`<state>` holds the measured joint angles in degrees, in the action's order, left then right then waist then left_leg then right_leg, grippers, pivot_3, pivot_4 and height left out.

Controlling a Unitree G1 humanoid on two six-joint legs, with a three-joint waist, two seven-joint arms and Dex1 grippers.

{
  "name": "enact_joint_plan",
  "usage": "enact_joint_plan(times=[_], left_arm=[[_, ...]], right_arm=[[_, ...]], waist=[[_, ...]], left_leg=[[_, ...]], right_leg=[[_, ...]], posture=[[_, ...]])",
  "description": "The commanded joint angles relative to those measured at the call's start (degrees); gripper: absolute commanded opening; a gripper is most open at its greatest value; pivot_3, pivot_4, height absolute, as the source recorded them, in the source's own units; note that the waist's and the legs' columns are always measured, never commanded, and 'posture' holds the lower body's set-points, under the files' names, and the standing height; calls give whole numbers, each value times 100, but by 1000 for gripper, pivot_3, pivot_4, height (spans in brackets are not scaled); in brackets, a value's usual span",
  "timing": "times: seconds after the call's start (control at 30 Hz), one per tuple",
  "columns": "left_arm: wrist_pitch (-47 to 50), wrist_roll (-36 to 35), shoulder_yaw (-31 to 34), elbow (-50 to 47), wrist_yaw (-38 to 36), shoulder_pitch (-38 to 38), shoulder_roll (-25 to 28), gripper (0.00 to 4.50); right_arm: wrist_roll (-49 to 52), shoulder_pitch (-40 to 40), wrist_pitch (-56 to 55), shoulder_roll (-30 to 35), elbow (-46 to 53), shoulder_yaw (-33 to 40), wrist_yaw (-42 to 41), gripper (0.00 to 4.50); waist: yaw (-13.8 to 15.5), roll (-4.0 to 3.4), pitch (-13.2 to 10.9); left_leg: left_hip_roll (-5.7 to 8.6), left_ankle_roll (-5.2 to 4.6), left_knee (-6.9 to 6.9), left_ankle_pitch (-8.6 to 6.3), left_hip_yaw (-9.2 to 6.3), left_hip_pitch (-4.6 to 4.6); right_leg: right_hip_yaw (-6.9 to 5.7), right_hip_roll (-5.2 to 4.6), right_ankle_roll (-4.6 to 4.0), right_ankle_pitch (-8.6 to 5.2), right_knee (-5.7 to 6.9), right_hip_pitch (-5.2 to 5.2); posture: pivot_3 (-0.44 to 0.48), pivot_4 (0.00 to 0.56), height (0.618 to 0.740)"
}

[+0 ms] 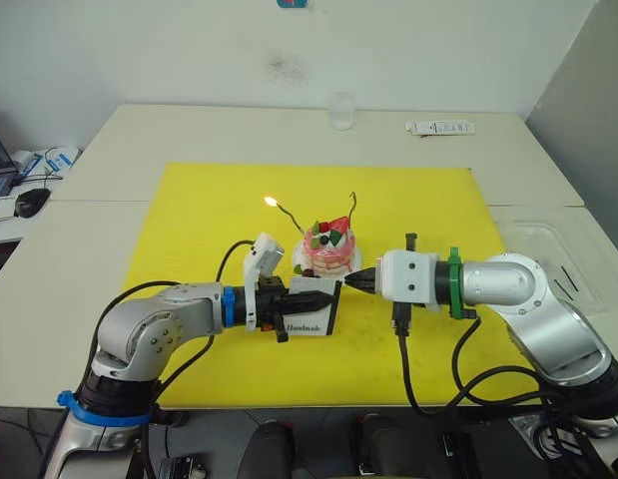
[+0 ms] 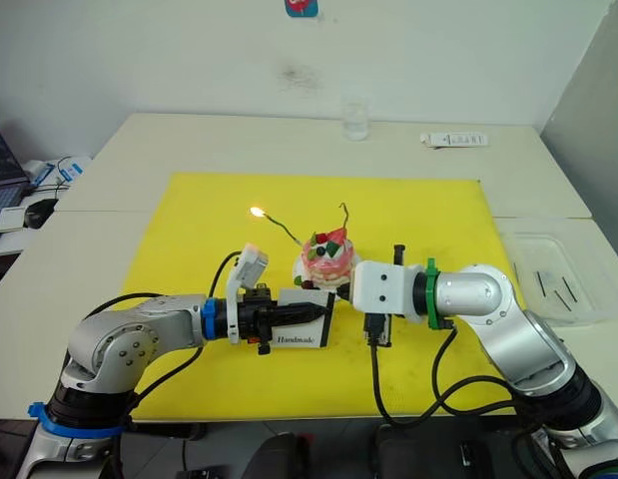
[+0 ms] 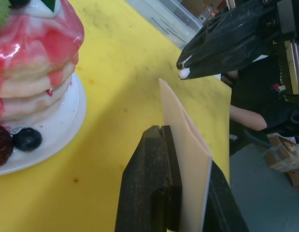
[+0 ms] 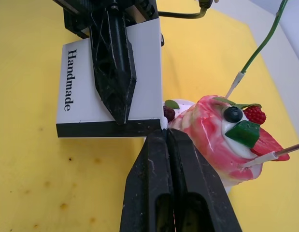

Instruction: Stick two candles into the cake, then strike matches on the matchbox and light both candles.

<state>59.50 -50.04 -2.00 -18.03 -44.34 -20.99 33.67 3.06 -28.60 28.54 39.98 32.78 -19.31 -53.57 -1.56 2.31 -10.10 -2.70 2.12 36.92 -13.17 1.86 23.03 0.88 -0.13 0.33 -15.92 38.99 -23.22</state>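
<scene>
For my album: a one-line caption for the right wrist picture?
Right gripper at the matchbox strip, left gripper holding the box beside the cake.

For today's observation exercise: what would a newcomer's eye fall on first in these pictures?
Probably the small flame on the greenish candle leaning out of the pink cake at the middle of the yellow mat. Just in front, the left gripper holds the matchbox upright while the right gripper holds a white-tipped match near its edge.
</scene>
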Motion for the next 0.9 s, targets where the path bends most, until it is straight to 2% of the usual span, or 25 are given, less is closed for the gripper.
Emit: enact_joint_plan(times=[0.03,0.37,0.57,0.9], left_arm=[[-45,-31,46,-192,-1,-83,-22,0],[42,-162,169,-194,140,-119,-119,0],[308,-449,465,43,361,-205,-232,0],[803,-893,783,316,728,-471,-507,0]], right_arm=[[-97,-68,-34,8,60,10,53,14],[-179,-37,-123,3,38,-34,1,14],[45,96,-2,163,320,225,-102,14],[-52,108,391,69,559,-142,22,14]], waist=[[0,0,0],[0,0,0],[0,0,0],[-5,0,0]], left_leg=[[-1,0,0,0,0,0],[0,0,0,0,0,0],[0,0,0,0,0,0],[0,0,1,0,-1,0]], right_leg=[[0,0,0,0,0,0],[0,0,0,0,0,0],[-1,0,0,0,0,0],[-1,0,0,0,3,0]], posture=[[0,150,740],[0,150,740],[0,150,740],[0,150,740]])
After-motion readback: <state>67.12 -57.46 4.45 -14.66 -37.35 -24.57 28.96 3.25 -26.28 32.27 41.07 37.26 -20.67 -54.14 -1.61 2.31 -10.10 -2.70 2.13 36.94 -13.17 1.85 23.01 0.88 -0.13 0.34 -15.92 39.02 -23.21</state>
